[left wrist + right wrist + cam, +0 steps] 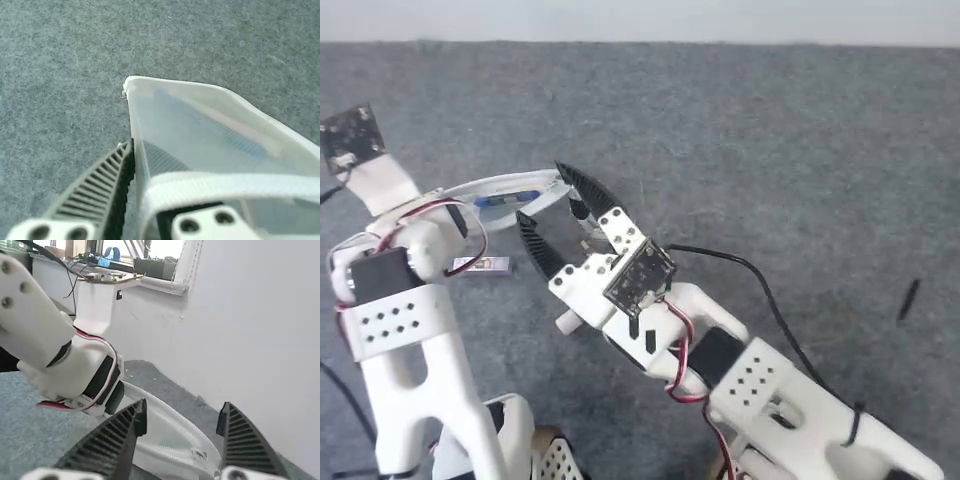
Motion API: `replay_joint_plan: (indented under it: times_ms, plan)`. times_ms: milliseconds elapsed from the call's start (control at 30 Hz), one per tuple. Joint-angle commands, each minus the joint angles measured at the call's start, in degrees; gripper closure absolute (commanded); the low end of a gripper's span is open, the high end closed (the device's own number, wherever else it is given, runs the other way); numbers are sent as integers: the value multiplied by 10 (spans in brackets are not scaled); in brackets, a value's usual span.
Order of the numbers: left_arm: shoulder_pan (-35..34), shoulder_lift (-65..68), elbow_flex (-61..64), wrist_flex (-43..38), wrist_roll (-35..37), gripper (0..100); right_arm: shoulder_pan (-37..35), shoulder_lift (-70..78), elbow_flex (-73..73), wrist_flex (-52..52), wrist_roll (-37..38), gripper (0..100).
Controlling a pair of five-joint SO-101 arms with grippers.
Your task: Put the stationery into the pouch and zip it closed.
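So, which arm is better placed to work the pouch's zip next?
Probably the right: the right gripper is open at the pouch, while the left gripper is shut on it.

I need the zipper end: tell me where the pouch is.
High view, left of centre: the pouch is held by the left gripper, its free end between the open fingers of the right gripper.

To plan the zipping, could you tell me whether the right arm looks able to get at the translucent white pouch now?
Probably yes: the right gripper has its black jaws open around the end of the translucent white pouch, with nothing else between.
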Motion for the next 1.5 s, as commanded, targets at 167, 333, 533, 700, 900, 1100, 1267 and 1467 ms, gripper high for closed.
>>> replay_joint_plan:
  times_ms: [167,333,533,700,900,1100,1267,1467]
  plan:
    - [0,-3,-5,-11,-9,988,46,-124,0,222,3,768]
    - [-22,-3,-11,-14,-9,988,73,-170,0,347,3,768]
    - [-54,-3,-36,6,-9,988,82,-131,0,376,3,768]
    - [-102,-1,-46,3,-9,988,89,-43,-1,332,6,768]
    - [-116,0,-49,2,-9,988,88,55,-13,289,3,768]
    - [-116,1,-47,2,-9,988,86,118,-98,375,-114,768]
    - [-116,1,-46,2,-9,988,85,187,-203,476,-253,768]
    - [-116,1,-46,2,-9,988,70,287,-294,540,-375,768]
